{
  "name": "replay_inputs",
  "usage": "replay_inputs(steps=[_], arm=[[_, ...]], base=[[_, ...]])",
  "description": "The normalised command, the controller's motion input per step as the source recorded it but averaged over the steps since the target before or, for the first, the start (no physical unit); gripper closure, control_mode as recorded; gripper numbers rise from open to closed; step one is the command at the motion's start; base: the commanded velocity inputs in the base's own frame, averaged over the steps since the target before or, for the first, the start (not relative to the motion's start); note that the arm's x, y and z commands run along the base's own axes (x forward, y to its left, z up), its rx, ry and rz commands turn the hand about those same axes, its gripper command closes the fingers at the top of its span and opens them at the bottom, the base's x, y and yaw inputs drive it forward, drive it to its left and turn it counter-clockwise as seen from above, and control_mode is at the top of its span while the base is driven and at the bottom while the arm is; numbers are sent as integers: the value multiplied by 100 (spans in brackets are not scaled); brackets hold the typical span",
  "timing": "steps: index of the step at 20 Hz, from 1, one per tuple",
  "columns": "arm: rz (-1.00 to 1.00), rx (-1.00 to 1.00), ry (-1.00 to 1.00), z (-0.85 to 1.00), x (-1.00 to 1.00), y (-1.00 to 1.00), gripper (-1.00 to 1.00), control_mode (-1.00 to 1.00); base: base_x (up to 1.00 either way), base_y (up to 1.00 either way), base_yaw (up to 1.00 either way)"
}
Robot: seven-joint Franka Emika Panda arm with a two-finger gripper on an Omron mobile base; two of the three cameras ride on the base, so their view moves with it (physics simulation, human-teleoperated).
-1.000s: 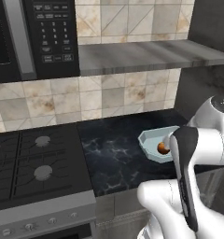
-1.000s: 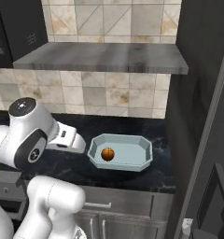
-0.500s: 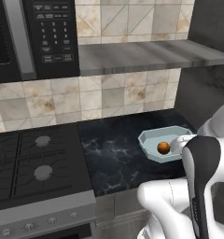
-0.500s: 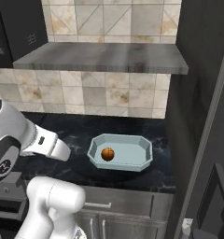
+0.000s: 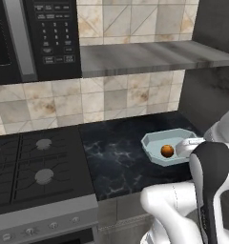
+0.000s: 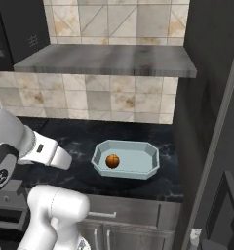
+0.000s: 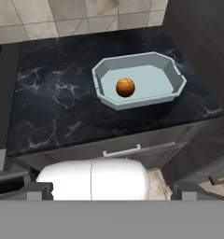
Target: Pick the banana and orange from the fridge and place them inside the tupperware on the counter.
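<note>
The gripper stands wide open and empty, back from the counter's front edge. Beyond it, the tupperware sits toward the counter's right end, with the orange inside, in its left half.

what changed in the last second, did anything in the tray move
Only the white arm moved: it swung back from the pale blue-grey octagonal tray, toward the robot's left and lower, away from the black marbled counter. Its forearm now sits left of the tray in the right base view. Nothing was grasped or released. The small dark orange ball stayed at the same spot in the tray, and the tray did not shift.
</note>
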Motion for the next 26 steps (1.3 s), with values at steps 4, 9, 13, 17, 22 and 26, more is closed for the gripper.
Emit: replay_inputs(steps=[4,9,13,17,22,26], arm=[[-21,0,-14,0,-45,0,-100,-100],[0,0,0,0,0,0,-100,100],[0,0,0,0,0,0,-100,100],[0,0,0,0,0,0,-100,100],[0,0,0,0,0,0,-100,100],[0,0,0,0,0,0,-100,100]], base=[[0,0,0],[-75,1,-34],[-95,2,-60],[-95,4,-62],[-88,0,-83],[-32,-7,-100]])
